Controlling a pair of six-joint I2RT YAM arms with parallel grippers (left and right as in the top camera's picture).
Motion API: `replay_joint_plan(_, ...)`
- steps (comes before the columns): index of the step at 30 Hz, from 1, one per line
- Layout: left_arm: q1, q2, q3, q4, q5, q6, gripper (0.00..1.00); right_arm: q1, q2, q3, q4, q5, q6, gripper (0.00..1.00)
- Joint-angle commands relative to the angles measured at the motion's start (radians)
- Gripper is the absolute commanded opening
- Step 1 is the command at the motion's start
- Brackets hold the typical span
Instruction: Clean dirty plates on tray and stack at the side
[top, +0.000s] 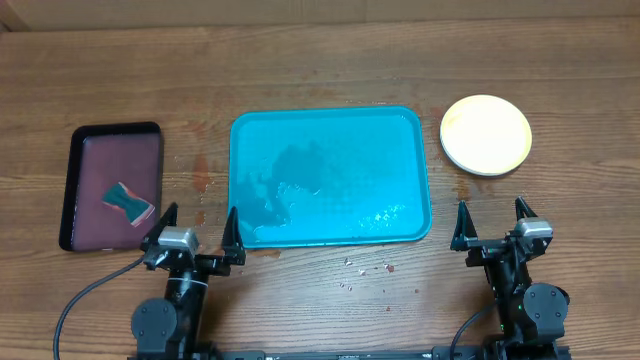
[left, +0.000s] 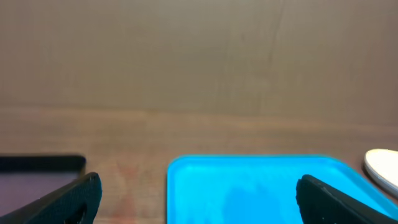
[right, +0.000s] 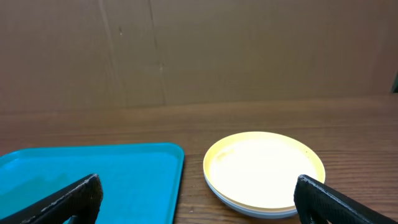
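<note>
The wooden bench carries a turquoise tray at its middle, a black tray with maroon inside to the left, a stack of plates, yellow-green on top, near its right, and red specks at the tray's near edge

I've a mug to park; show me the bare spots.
Bare wood: the gap between black tray and turquoise tray, and the far strip beyond both. The turquoise tray holds nothing but looks wet. Tight beside the plate stack; crumbs dot the near edge.
</note>
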Motion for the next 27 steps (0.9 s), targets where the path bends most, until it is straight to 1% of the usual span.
replay_joint_plan(1, -0.004, -0.018, -0.064, 0.098, -0.048, 0.021, 1.00, -0.002, -0.009, -0.011, 0.006, 0.009, -0.006, 1.00)
replay_joint_plan(4, -0.004, -0.018, -0.103, 0.170, -0.071, 0.021, 1.00, -0.002, -0.009, -0.011, 0.006, 0.009, -0.006, 1.00)
replay_joint_plan(5, -0.004, -0.018, -0.107, 0.167, -0.080, 0.018, 1.00, -0.002, -0.009, -0.011, 0.006, 0.009, -0.006, 1.00)
replay_joint_plan(9, 0.010, -0.018, -0.106, 0.105, -0.099, 0.019, 1.00, -0.002, -0.009, -0.011, 0.006, 0.009, -0.006, 1.00)
replay_joint_plan(12, 0.022, -0.018, -0.106, -0.010, -0.116, 0.025, 1.00, -0.002, -0.009, -0.011, 0.006, 0.009, -0.006, 1.00)
replay_joint_plan(16, 0.025, -0.018, -0.106, -0.006, -0.116, 0.055, 1.00, -0.002, -0.009, -0.011, 0.006, 0.009, -0.006, 1.00)
replay_joint_plan(27, 0.025, -0.018, -0.106, -0.006, -0.113, 0.055, 1.00, -0.002, -0.009, -0.011, 0.006, 0.009, -0.007, 1.00)
